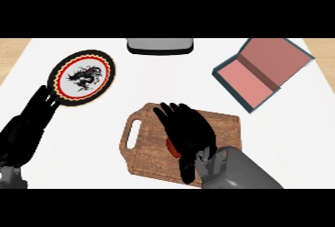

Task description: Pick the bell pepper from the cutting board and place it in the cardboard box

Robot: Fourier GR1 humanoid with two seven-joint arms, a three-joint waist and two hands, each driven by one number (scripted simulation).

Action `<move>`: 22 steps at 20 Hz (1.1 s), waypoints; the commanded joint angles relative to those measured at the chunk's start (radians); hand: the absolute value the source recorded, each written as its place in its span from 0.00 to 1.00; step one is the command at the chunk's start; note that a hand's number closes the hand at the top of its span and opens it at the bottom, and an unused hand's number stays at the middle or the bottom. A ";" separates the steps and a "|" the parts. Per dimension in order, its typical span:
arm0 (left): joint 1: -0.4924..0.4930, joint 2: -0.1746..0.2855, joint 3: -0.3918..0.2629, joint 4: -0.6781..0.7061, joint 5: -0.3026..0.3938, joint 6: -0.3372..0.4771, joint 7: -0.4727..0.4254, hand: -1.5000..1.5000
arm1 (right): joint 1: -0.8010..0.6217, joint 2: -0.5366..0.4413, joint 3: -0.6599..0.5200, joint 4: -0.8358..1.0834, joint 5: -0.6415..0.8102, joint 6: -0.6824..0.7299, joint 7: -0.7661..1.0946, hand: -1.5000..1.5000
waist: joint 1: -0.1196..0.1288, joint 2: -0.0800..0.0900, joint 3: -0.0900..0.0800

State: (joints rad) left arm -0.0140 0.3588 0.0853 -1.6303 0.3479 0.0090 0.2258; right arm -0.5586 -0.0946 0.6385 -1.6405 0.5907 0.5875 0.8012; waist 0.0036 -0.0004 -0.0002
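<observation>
A wooden cutting board (147, 146) with a handle slot lies at the middle front of the counter. My right hand (189, 133) hovers over it with fingers straight, pointing away. Under the hand's left edge a sliver of the red bell pepper (172, 149) shows; the rest is hidden. The cardboard box (262, 73), open with a pinkish inside, sits at the back right. My left hand (29, 122) rests open at the left edge, fingers up.
A round plate (82, 77) with a dragon picture and a red and black rim lies at the back left. A grey and black appliance (160, 45) stands at the back middle. White counter (288, 133) lies between board and box.
</observation>
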 commanded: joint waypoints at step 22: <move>-0.018 -0.057 0.086 0.003 -0.071 -0.067 0.021 0.50 | 0.017 0.094 -0.057 0.211 0.194 0.071 -0.092 0.00 | 0.001 0.001 0.000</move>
State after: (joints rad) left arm -0.0249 0.2991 0.1514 -1.6406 0.2939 -0.0481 0.2578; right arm -0.5179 -0.0048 0.6275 -1.4860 0.7656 0.6220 0.7580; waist 0.0038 -0.0003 0.0000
